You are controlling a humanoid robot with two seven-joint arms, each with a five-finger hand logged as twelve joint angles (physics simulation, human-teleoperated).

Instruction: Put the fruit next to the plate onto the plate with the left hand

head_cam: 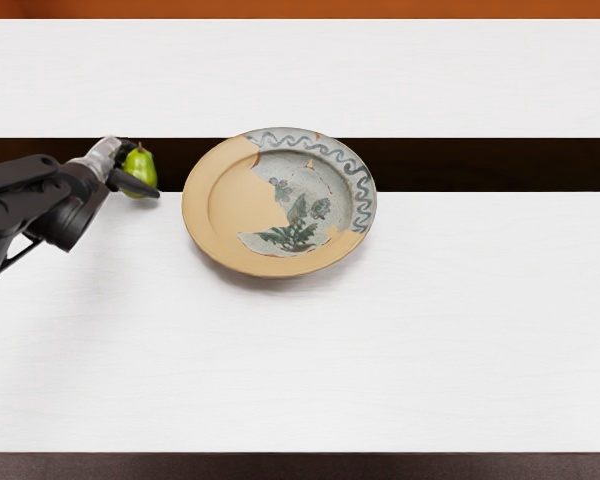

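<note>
Two white stretches of surface [400, 340] fill the view, split by a dark band running across behind the plate; what lies in that band cannot be made out. The near stretch is cut off at the bottom edge by a dark strip.

Next, the plate [216, 200], sitting at the middle of the far edge of the near stretch. It has a tan rim and a patchy look: the grey-blue glaze with its wavy border and green plant motif covers only the right part (the left part is plain tan).

Over to the left arm [20, 205], black and bulky, coming in from the left edge and cropped there, so only the forearm and wrist show. The left hand [108, 168] is hard to read, a silver segment and dark shapes bunched together.

Its fingers [138, 186] are closed around the pear [140, 166], one dark digit crossing below it and another above. The pear is small, glossy, yellow-green, stem end up and partly covered by the grip. It sits left of the plate, near but apart from the rim; whether it touches the surface I cannot tell.
</note>
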